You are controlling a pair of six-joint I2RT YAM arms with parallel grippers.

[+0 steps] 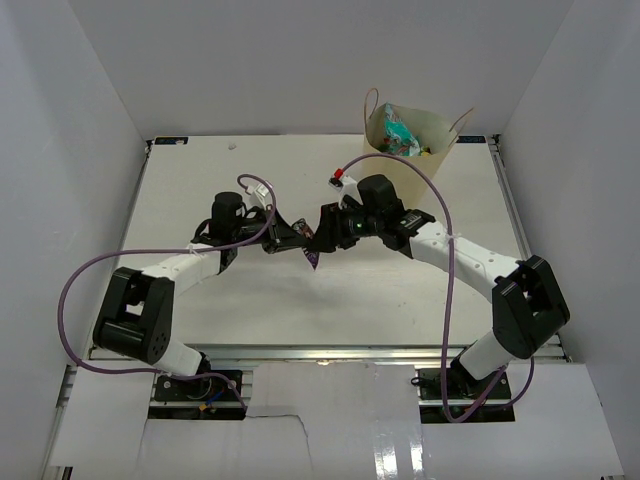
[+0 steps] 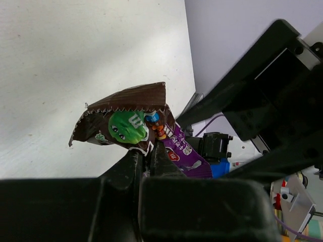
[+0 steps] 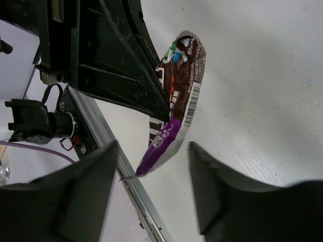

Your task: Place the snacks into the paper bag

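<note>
One dark brown packet (image 2: 128, 113) is hanging above the table (image 1: 400, 290).
Left gripper (image 2: 145, 156) is clamping its edge; right gripper (image 3: 151, 151) is flanking its purple end, jaws apart; paper bag (image 1: 445, 135) is standing at the back edge, right of centre.

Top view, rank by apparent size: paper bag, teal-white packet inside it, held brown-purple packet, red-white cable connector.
1. paper bag
2-3. teal-white packet and brown-purple packet: both partly hidden, too alike to rank
4. red-white connector
</note>
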